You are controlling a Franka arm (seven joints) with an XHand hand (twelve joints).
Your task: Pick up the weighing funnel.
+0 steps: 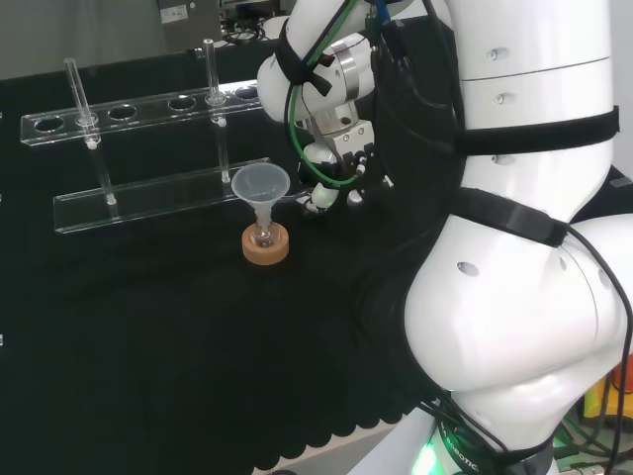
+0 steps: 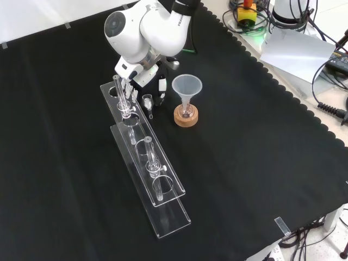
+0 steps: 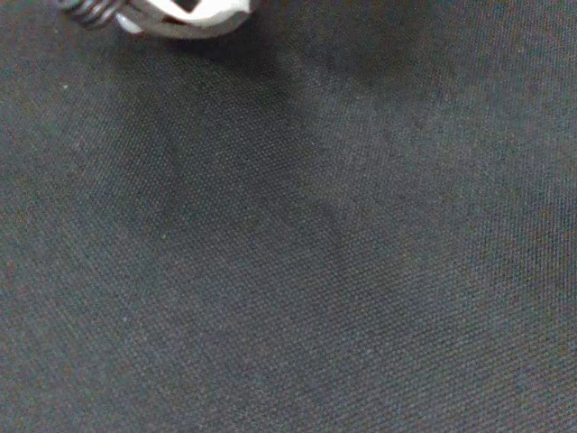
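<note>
One funnel stands in one flask on one cork ring; the hand's state is unclear.

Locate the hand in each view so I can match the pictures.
Head view: the hand just right of the funnel.
Front view: the hand just left of the funnel, under the white link.
Wrist view: a blurred white part of the hand, black cloth beyond.
Shared landmark: the funnel on its cork ring.
</note>
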